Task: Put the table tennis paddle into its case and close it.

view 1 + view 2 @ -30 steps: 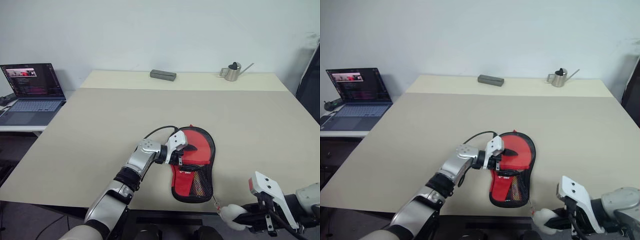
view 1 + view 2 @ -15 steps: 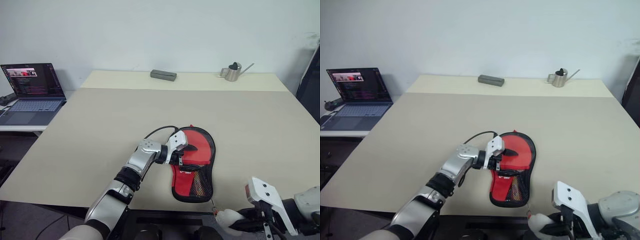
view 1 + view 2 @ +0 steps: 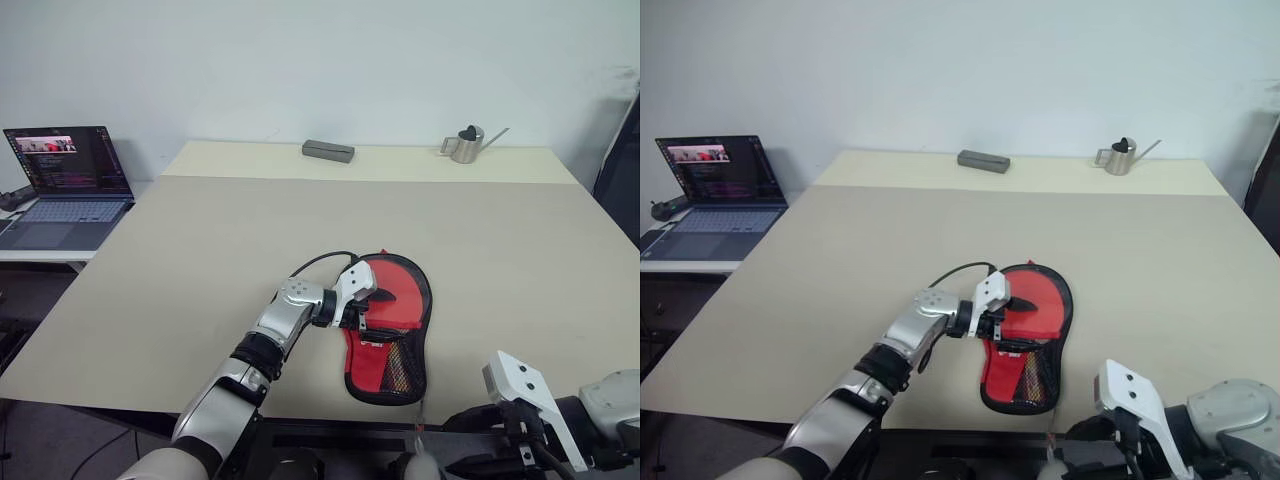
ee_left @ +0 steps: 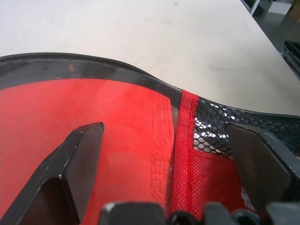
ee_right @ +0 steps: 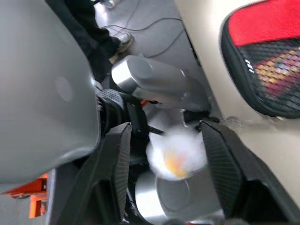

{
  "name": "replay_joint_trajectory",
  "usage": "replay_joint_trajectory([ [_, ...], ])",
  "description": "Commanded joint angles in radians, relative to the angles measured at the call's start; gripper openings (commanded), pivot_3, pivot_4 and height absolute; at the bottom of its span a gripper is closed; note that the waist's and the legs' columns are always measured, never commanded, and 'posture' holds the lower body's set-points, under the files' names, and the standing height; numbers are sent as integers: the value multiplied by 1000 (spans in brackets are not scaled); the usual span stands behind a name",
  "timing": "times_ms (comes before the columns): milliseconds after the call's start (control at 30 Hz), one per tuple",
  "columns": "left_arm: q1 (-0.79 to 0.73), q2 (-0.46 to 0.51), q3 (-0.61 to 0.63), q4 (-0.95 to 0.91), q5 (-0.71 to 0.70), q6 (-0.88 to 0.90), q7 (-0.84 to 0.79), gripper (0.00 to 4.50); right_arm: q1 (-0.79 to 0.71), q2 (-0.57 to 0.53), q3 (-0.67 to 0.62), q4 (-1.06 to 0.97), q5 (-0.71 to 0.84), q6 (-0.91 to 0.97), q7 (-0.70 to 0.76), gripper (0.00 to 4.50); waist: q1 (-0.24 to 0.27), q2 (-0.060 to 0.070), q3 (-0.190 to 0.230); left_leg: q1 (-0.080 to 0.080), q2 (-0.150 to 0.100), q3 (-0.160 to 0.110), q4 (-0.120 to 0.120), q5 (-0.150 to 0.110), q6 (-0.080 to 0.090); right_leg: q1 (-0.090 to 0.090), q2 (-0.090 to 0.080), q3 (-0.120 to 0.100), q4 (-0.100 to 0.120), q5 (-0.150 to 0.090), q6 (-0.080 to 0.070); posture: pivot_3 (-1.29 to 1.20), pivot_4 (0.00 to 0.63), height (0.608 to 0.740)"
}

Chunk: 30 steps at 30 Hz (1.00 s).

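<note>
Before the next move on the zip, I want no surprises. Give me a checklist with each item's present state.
1. Table tennis paddle inside case: ok, its striped handle shows through the mesh pocket.
2. Case flat on table: ok.
3. Left gripper open, its fingers spread over the case: ok.
4. Right gripper gripping the white ball: not ok, fingers apart.
5. Zip fully closed: cannot tell.

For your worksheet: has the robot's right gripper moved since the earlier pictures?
Yes. The right gripper has moved left in the head view and opened at the table's near edge, while the case lies where it was.
</note>
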Motion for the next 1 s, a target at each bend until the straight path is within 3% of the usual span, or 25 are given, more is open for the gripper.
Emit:
replay_joint_trajectory([
  [33,53,10,-66,127,106,28,46,4500,-70,12,-51,8,79,-1,-30,2525,-1,0,0,0,0,0,0,0,-1,0,0,0,0,0,0,0,150,740],
  [200,53,7,-61,132,105,15,53,4500,-293,66,-24,177,113,2,-113,2525,0,0,0,1,1,0,0,-1,-2,1,-1,-1,-6,0,0,0,150,740],
  [533,64,-6,12,16,28,-24,54,4500,-480,215,128,478,-154,-227,-93,2525,1,1,0,-2,-1,0,-2,-1,4,0,-1,-3,-11,6,9,0,150,740],
  [800,204,155,110,-500,-82,133,41,4500,-639,373,200,762,-287,-395,-35,2525,-30,2,12,-8,-1,4,-9,-1,4,-8,1,3,-10,9,4,0,150,740],
  [1000,357,285,298,-827,-200,320,177,4500,-819,474,198,1088,-356,-532,42,2525,-45,4,15,-16,0,5,-13,1,0,-21,1,6,-7,7,-1,0,150,740],
])
